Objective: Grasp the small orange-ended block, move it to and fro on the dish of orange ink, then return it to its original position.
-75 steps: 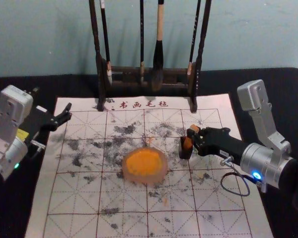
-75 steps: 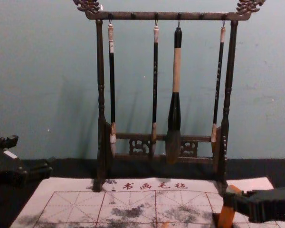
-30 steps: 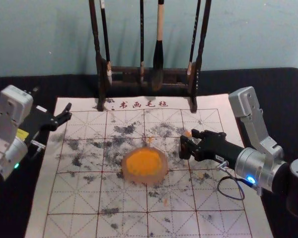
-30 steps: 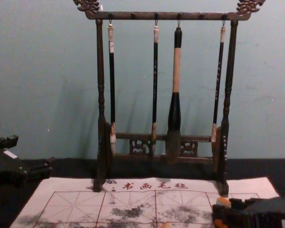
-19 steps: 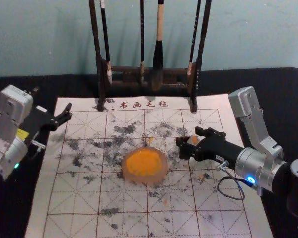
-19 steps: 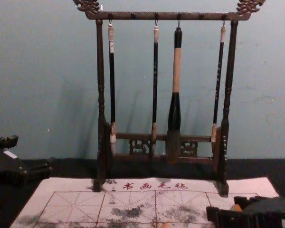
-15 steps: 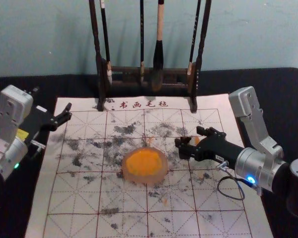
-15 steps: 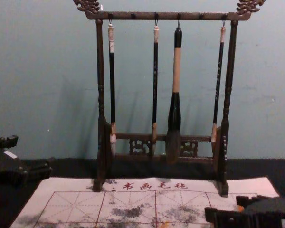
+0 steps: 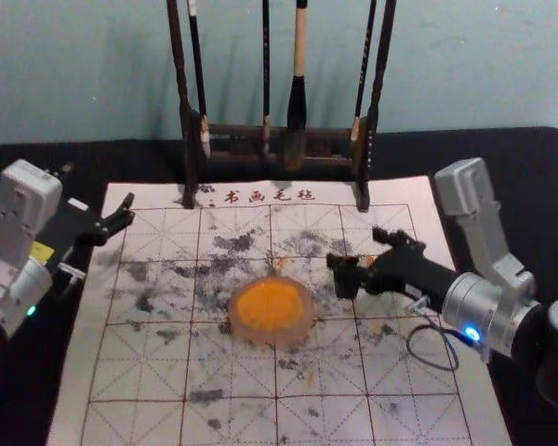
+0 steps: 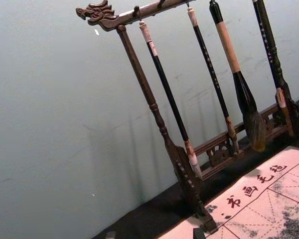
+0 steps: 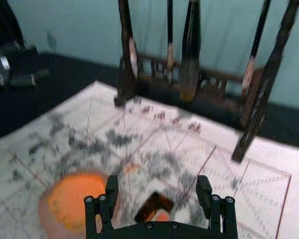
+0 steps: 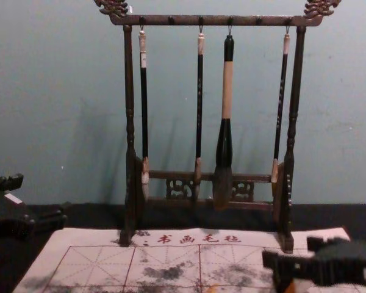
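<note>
In the head view, my right gripper (image 9: pixel 359 251) stands open above and beside the small dark holder (image 9: pixel 346 285), at the right of the ink dish (image 9: pixel 270 305). The right wrist view has the block's orange end (image 11: pixel 162 216) inside the dark holder (image 11: pixel 153 204), between and beyond the spread fingers of my right gripper (image 11: pixel 158 184). Orange of the block (image 12: pixel 290 287) peeks out under that gripper in the chest view. My left gripper (image 9: pixel 98 190) is parked open over the mat's far left edge; its fingertips reach into the left wrist view (image 10: pixel 155 234).
Behind the dish, a dark wooden rack (image 9: pixel 279 139) with several hanging brushes stands at the mat's far edge. The stained white mat (image 9: pixel 149 372) lies on a black tablecloth (image 9: pixel 502 167). A large brush (image 12: pixel 224 140) hangs nearest the rack's middle.
My right gripper, earlier shut on the orange block above the holder, has come down, let go and opened. Most recently it has shifted up slightly. The left arm has stayed still.
</note>
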